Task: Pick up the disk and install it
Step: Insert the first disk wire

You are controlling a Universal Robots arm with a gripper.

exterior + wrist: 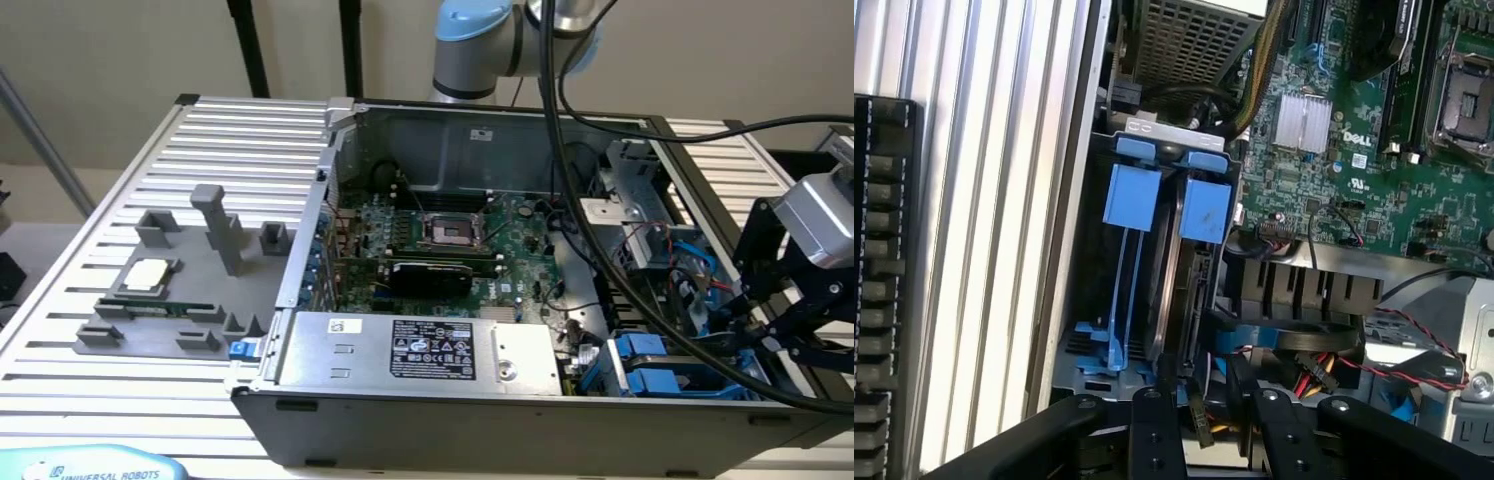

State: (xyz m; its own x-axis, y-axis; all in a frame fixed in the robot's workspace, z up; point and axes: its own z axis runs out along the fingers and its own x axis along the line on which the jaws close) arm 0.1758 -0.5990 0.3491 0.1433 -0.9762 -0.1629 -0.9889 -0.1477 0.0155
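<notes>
A: Well, where do we have the disk (1204, 212)?

B: Standing on edge in the drive bay (1144, 127), at the near corner of the case (534, 420) on the exterior view's right, just beside a second blue carrier (1131, 195). Our claw (1206, 400) sits at its end, jaws roughly halfway apart, and we see nothing pinched between them.

A: How do we judge it handles?

B: Stiff, fairly heavy for its bulk, and easily hurt by knocks; the metal faces look slick. We would hold it by the blue plastic frame, across its thin sides.

A: And the surroundings, left to right?

B: On the exterior view's left, a slatted metal table (200, 150) bearing a gray fixture (174, 330) with a chip (147, 272). Then come the motherboard (441, 250) and, nearer, the power supply (414, 350). Then our bay, tight, with coloured cables (1322, 375) just beside it. A plain wall (107, 50) stands far behind.
</notes>
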